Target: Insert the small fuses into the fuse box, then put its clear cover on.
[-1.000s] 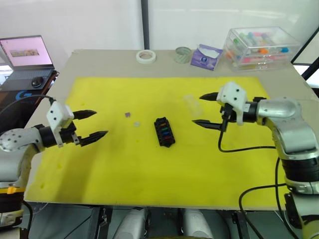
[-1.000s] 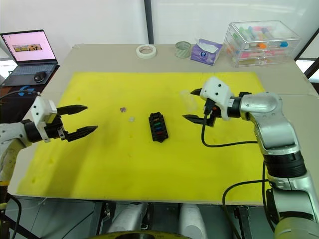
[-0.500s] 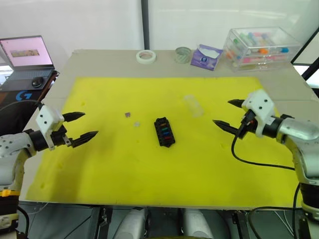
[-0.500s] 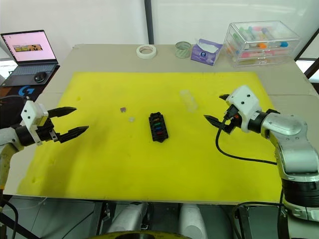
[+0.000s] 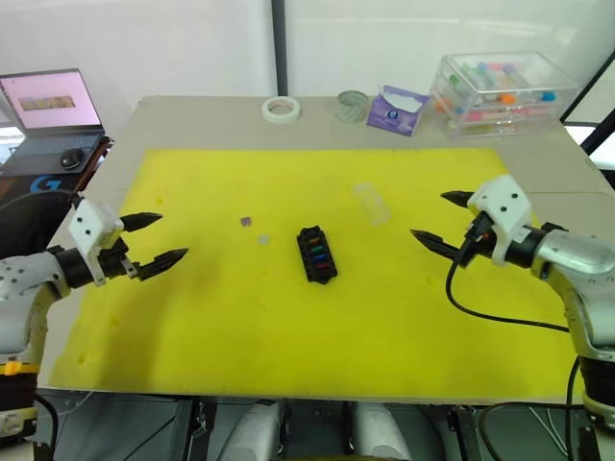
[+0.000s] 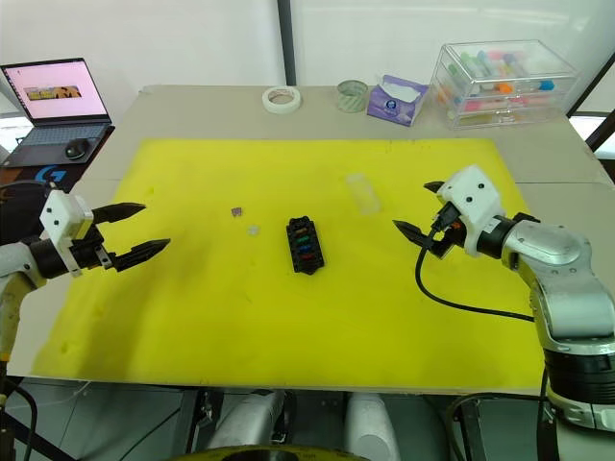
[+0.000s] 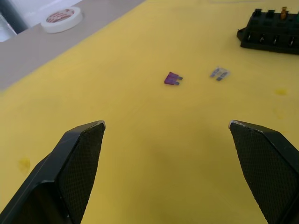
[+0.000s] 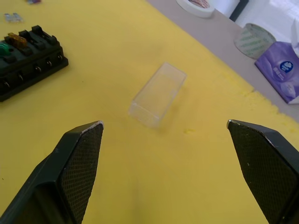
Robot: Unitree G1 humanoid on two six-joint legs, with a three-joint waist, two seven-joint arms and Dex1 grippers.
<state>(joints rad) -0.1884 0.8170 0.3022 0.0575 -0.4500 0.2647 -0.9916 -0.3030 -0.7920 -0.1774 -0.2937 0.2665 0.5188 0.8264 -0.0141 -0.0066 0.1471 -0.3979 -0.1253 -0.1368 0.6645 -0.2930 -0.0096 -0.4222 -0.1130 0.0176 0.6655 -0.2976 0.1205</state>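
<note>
The black fuse box (image 5: 316, 254) lies mid-mat with several coloured fuses seated in its slots. Two loose small fuses rest on the mat to its left: a purple one (image 7: 173, 79) and a grey one (image 7: 218, 73). The clear cover (image 8: 158, 94) lies flat on the mat to the right of and beyond the box. My left gripper (image 5: 173, 237) hovers open and empty near the mat's left edge, well left of the loose fuses. My right gripper (image 5: 428, 215) hangs open and empty to the right of the cover, apart from it.
Everything sits on a yellow mat (image 5: 288, 317) over a grey table. Along the back edge stand a white tape roll (image 5: 282, 109), a greenish roll (image 5: 353, 105), a purple tissue pack (image 5: 396, 109) and a large clear box of coloured tubes (image 5: 502, 91). A laptop (image 5: 48, 106) is at far left.
Over the last second my right gripper pulled back to the right, away from the cover, and my left gripper drew back to the left. Both stayed open; the objects did not move.
</note>
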